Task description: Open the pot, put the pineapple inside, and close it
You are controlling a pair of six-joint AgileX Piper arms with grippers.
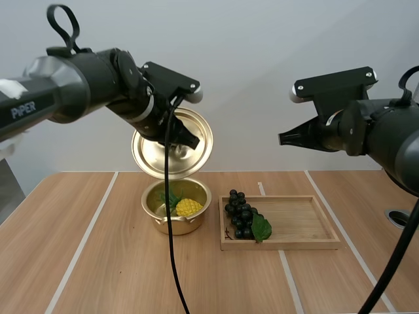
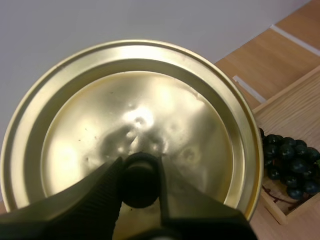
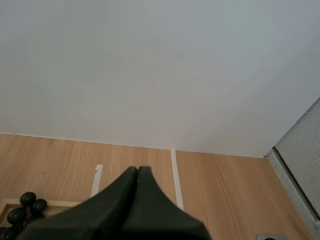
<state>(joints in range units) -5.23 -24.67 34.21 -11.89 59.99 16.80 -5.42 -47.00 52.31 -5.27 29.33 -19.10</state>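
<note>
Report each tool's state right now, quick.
Left tool: shut on the lid, gripping its knob.
Right tool: shut, holding nothing.

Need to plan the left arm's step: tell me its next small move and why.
Probably lower the lid onto the pot, levelling it on the way. The left gripper pinches the lid's black knob and holds the lid tilted above the open pot. The pineapple already lies inside. The right gripper hangs shut, high and clear of the pot.
</note>
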